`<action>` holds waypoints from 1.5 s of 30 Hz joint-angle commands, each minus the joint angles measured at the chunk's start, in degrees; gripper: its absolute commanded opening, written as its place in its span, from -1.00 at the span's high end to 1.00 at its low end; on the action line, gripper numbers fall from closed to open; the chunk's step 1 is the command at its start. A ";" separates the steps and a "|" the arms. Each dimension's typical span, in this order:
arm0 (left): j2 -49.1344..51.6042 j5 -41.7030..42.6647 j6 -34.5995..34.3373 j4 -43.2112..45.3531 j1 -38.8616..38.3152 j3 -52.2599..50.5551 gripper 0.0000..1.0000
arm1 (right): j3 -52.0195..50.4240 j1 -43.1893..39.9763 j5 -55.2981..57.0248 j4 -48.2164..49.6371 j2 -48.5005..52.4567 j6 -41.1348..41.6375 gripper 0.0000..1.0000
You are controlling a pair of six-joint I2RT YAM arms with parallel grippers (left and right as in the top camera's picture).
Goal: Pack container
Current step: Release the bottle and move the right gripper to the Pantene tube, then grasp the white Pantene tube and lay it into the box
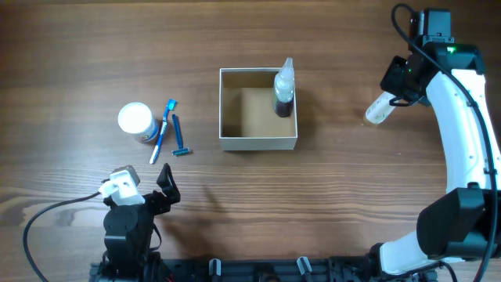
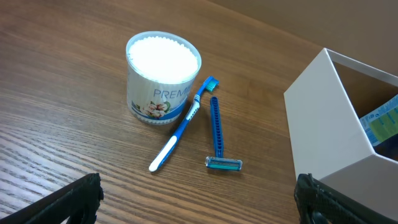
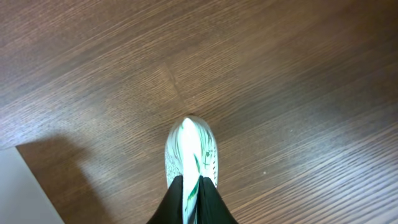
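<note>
Packing is barely under way: one bottle (image 1: 283, 90) is standing in the container (image 1: 258, 142), well off to the side of the right jaws, which are pinching a white-and-green tube (image 3: 190, 149) over the surface (image 3: 280, 74). The left jaws are gaping empty, with jar (image 2: 163, 78), toothbrush (image 2: 180, 127) and razor (image 2: 216, 134) lying unpacked ahead of them. The tube's gripped end is hiding between the jaws, its label unreadable.

Upper left of the left wrist view, the jar (image 2: 155, 99) bears blue letters "PREM", the rest hidden round the jar's curve. The label (image 2: 380, 121) inside the container (image 2: 323, 118), right edge, is unreadable.
</note>
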 commanded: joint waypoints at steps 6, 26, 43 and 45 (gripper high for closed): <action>-0.46 0.61 -0.94 0.24 0.44 -0.20 -0.99 | 5.46 9.25 -5.90 -6.36 -19.54 -3.39 0.91; -0.42 0.61 -0.94 0.22 0.42 -0.20 -0.99 | 5.22 32.15 -5.42 2.27 1.01 -3.15 0.91; -0.42 0.61 -0.94 0.22 0.42 -0.20 -1.00 | 5.29 25.20 -2.36 2.19 -18.01 -0.15 -0.74; -0.42 0.61 -0.94 0.24 0.42 -0.20 -0.99 | 5.27 25.22 -2.62 1.60 -17.57 -0.15 -0.74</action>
